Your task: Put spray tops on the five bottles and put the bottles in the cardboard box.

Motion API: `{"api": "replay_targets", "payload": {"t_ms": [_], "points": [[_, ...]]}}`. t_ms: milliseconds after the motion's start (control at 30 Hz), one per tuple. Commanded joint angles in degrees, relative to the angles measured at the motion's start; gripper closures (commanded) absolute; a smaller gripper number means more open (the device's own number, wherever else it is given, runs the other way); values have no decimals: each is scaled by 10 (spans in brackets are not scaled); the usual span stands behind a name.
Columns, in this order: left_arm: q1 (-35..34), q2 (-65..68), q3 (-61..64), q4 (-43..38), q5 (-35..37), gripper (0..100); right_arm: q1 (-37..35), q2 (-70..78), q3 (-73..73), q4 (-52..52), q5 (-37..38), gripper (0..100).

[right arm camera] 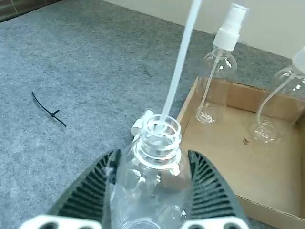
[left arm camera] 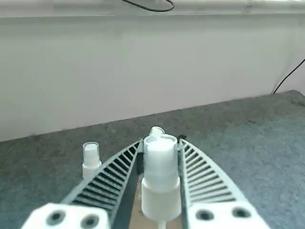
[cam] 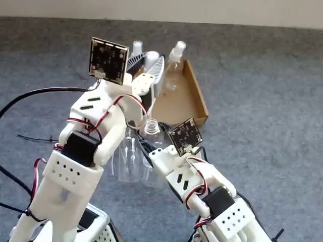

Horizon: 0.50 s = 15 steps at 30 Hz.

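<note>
My left gripper (left arm camera: 161,141) (cam: 149,64) is shut on a white spray top (left arm camera: 161,177), held high above the table. Its long white tube (right arm camera: 178,71) hangs down into the open neck of a clear bottle (right arm camera: 152,183) (cam: 151,132). My right gripper (right arm camera: 153,157) (cam: 151,147) is shut on that bottle, holding it upright just in front of the cardboard box (cam: 200,99) (right arm camera: 224,191). Two bottles with spray tops (right arm camera: 217,67) (right arm camera: 286,95) stand in the box. Another clear bottle (cam: 128,157) stands on the carpet beside the held one, partly hidden by the left arm.
Grey carpet covers the table. A black cable tie (right arm camera: 48,110) (cam: 38,137) lies on the carpet to the left of the arms. Black cables (cam: 30,96) run across the left side. A pale wall (left arm camera: 143,71) stands behind the box.
</note>
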Motion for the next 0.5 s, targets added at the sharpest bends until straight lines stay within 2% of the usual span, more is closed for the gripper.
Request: {"api": "replay_targets", "payload": {"t_ms": [0,233,467], "points": [[-2,-15,0,31,3,948,11,-5,-2,-7,-3,995],[-5,-26,-1,149,3,945,12,-5,-22,-7,-2,995],[-2,-114,8,194,-6,943,8,-5,-47,-5,-3,995]]}}
